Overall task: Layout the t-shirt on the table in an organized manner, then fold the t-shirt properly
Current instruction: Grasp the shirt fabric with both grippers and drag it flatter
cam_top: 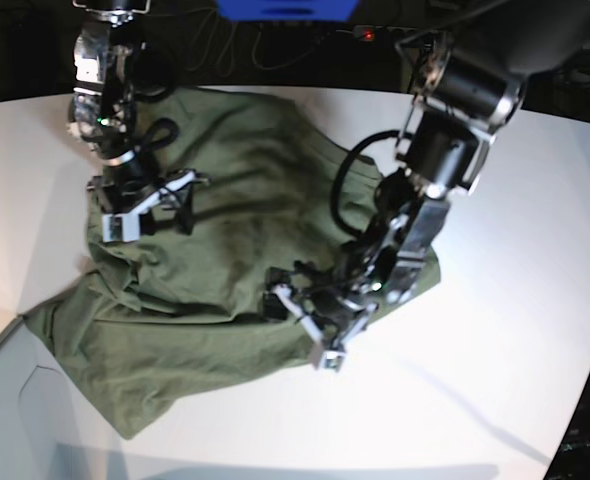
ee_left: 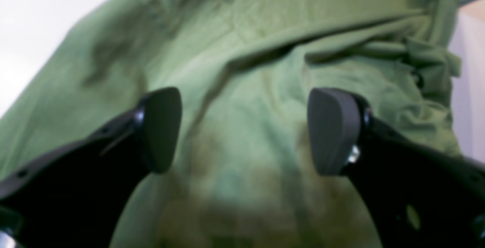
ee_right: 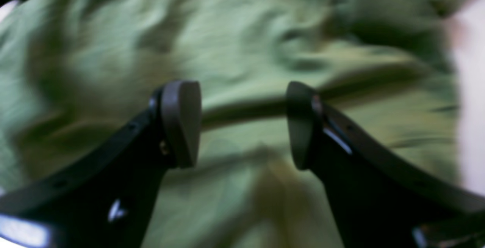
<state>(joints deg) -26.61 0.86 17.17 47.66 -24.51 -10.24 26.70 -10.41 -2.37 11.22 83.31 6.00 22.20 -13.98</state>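
- Olive-green soft cotton short-sleeved t-shirt [cam_top: 225, 270]: lies crumpled and creased on the smooth matte white desk [cam_top: 535, 330], spread from near the far edge toward the near left edge, its lower corner close to that curved edge.
- Left pincer [ee_left: 244, 130]: black arm with grey pads, jaws wide apart and empty, poised over the shirt's wrinkled right-hand part; base view places it [cam_top: 300, 325] at the cloth's edge.
- Right pincer [ee_right: 242, 124]: jaws wide, nothing between them, above a fold; base view places it [cam_top: 140, 215] over the shirt's far left part.
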